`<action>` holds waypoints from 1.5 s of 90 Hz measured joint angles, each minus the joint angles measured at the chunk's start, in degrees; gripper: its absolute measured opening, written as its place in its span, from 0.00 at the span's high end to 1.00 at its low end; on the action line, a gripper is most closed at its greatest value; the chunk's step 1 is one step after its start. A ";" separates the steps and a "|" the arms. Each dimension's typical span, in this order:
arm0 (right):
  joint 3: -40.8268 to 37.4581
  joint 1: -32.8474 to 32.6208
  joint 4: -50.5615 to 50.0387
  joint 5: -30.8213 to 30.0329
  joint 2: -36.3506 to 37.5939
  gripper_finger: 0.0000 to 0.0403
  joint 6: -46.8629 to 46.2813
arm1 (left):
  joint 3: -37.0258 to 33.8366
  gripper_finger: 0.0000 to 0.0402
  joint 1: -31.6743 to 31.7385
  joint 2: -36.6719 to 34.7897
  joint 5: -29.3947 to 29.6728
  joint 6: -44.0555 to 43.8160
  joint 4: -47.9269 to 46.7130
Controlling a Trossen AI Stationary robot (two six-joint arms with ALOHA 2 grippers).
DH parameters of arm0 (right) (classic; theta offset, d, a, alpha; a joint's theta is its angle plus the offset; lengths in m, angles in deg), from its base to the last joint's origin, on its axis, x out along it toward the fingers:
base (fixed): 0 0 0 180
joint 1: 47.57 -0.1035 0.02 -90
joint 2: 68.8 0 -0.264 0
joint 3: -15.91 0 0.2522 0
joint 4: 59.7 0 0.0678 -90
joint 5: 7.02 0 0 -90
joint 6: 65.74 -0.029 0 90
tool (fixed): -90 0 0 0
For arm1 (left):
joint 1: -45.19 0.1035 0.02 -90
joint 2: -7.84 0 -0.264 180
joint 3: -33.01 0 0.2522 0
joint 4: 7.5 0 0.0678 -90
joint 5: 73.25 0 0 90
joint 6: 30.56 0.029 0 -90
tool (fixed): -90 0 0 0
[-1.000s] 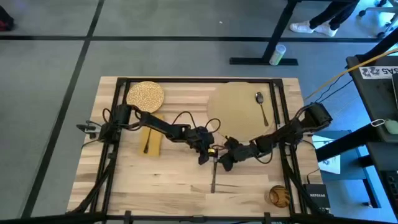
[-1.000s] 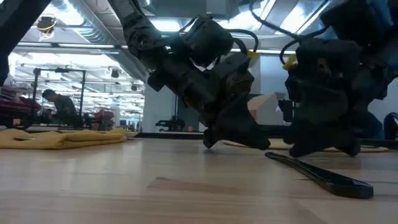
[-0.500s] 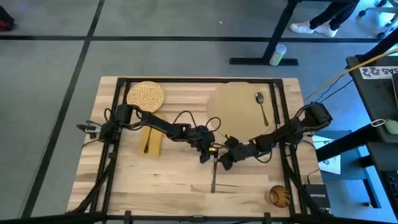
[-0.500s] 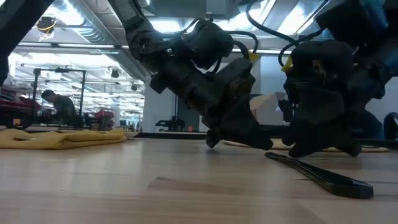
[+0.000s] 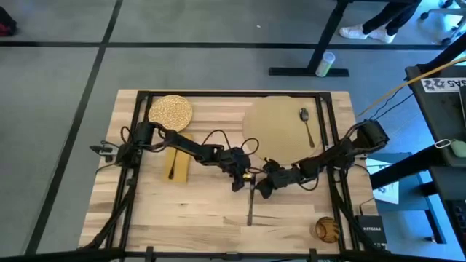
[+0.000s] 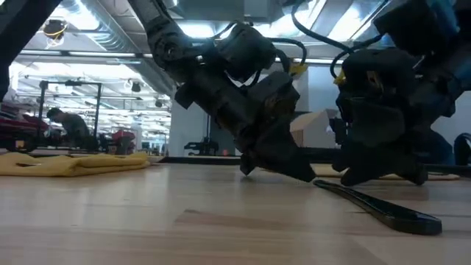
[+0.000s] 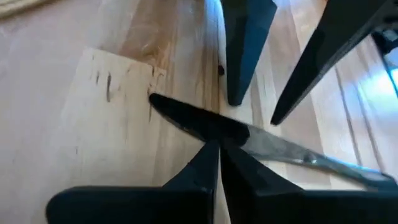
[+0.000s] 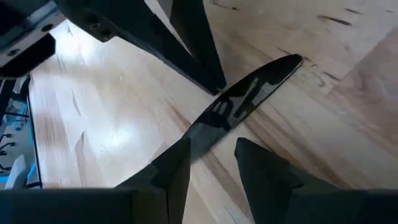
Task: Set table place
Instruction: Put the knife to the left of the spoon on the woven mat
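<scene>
The black box at the bench's near right corner reads "NETGEAR"; a white sheet off its right edge carries dark print too small to make out. No container on the bench holds anything: the small amber bowl-like thing (image 5: 327, 229) at the near right corner shows nothing inside that can be told. The place (image 5: 275, 127), a wide tan round mat, lies at the far right of the bench with a spoon (image 5: 306, 124) on its right part. The speckled plate (image 5: 170, 111) sits at the far left, and just nearer lies the mustard napkin (image 5: 177, 164) with a dark utensil on it. At the bench's middle a knife (image 5: 250, 205) lies flat on the wood. The left gripper (image 7: 219, 155) stands over the knife's far end with its jaws pressed together, tips touching the blade. The right gripper (image 8: 211, 155) faces it just beside, jaws a narrow way apart, straddling the knife, whether gripping it cannot be told. In the low view a person (image 6: 62, 121) shows in the room behind.
</scene>
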 joint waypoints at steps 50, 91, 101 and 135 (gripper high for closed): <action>0.00 0.00 0.00 -0.79 0.00 0.69 -0.86 | 1.29 1.00 0.12 -1.31 -1.65 0.50 -0.58; 0.00 -0.02 0.02 -0.74 0.00 0.69 -0.03 | 1.36 1.00 0.07 -1.20 -5.21 -0.66 2.11; 0.00 -0.02 0.02 -0.74 0.00 0.69 -0.01 | 1.36 1.00 0.05 -1.17 -5.74 -0.73 2.84; 0.00 -0.02 0.04 -0.77 0.00 0.69 -0.01 | 1.48 1.00 -0.01 0.02 -4.66 0.03 3.89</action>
